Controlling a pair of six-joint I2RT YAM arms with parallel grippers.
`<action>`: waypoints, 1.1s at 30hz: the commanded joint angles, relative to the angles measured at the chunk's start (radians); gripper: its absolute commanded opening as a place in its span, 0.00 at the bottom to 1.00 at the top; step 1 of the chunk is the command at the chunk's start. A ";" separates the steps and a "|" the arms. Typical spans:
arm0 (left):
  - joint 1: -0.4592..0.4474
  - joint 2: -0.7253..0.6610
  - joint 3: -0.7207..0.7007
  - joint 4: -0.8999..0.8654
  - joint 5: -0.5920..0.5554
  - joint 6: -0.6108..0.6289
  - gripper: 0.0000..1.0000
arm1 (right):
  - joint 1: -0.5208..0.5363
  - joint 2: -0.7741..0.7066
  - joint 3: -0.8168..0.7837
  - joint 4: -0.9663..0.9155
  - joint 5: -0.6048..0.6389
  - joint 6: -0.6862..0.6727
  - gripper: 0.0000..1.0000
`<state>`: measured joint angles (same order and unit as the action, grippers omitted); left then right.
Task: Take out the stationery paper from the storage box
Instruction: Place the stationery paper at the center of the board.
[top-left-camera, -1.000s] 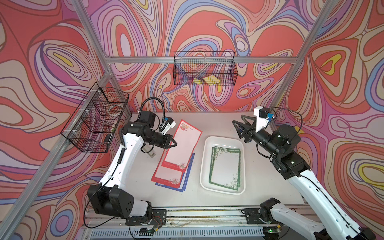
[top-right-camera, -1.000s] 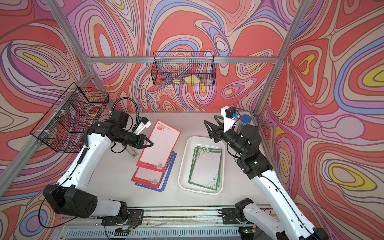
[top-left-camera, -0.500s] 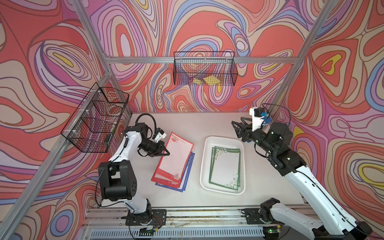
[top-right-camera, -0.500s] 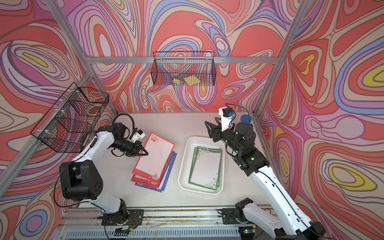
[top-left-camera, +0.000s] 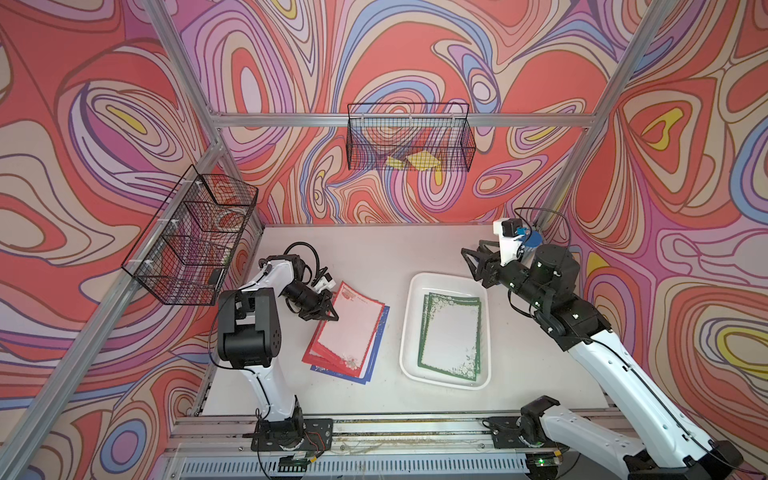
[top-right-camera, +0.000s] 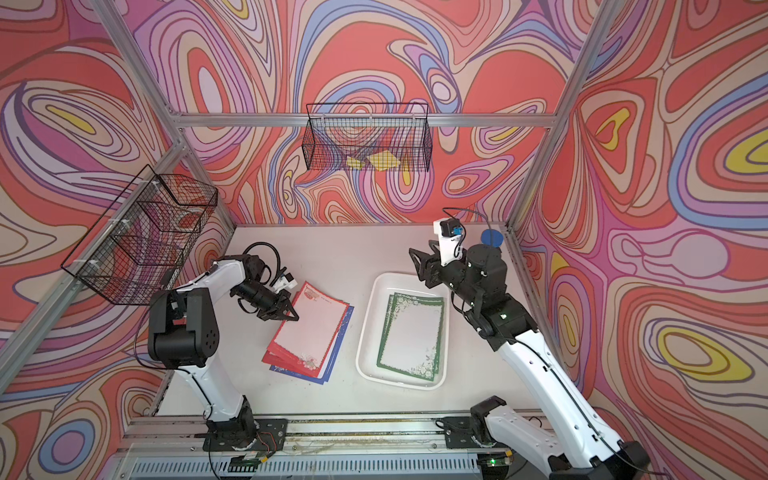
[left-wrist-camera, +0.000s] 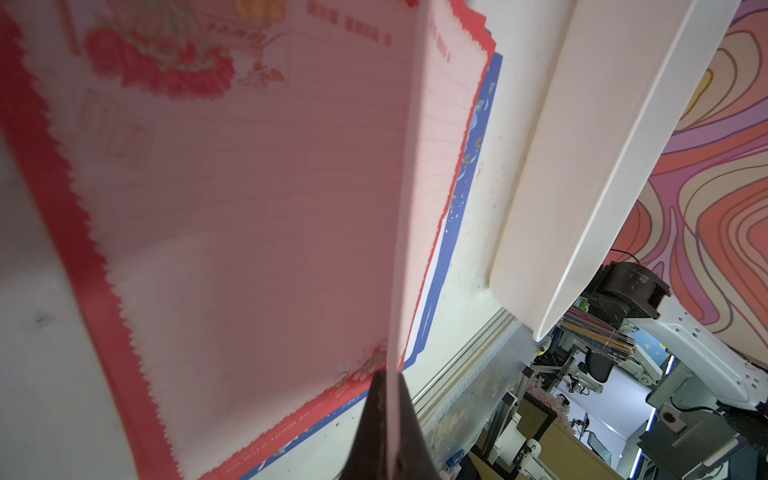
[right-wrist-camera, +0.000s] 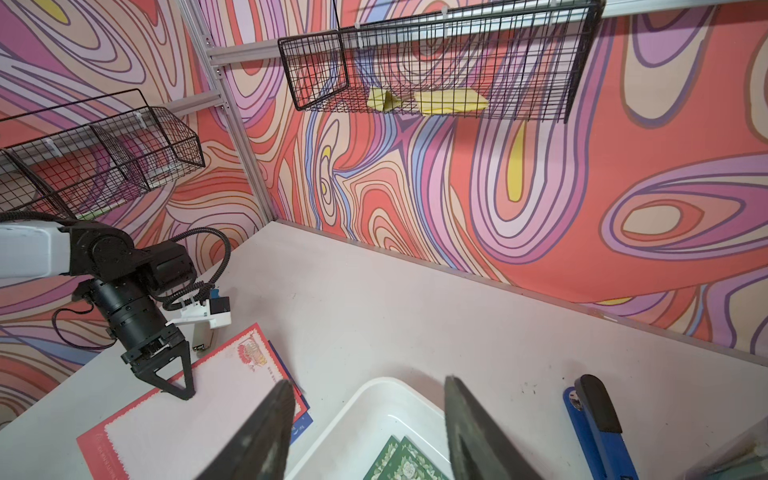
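Left wrist view: L gripper pinched shut on thin red-bordered white lined sheet. In a top view, centre-left: red/blue-bordered pile already out. Centre-right: green-bordered sheets left in shallow white plastic tray. R gripper part-open, empty.

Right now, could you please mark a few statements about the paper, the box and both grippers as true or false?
1. The storage box holds green-bordered sheets. True.
2. The left gripper has its jaws open and empty. False: they are shut on a red-bordered sheet.
3. The right gripper holds a green sheet. False: its jaws are open, holding nothing.
4. On the table, blue-bordered sheets lie under the red ones. True.
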<state>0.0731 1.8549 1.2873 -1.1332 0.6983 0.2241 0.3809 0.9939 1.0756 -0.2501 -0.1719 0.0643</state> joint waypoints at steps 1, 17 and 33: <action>0.008 -0.014 -0.005 0.006 -0.042 -0.005 0.00 | 0.001 0.015 0.025 -0.013 0.006 -0.012 0.60; 0.015 -0.077 -0.031 0.087 -0.236 -0.111 0.32 | 0.001 0.241 0.208 -0.396 0.169 0.184 0.54; 0.014 -0.332 0.003 0.125 -0.467 -0.184 0.34 | 0.068 0.417 0.150 -0.655 0.184 0.461 0.61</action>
<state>0.0807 1.5700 1.2633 -1.0119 0.2745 0.0650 0.4126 1.3777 1.2541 -0.8402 0.0105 0.4606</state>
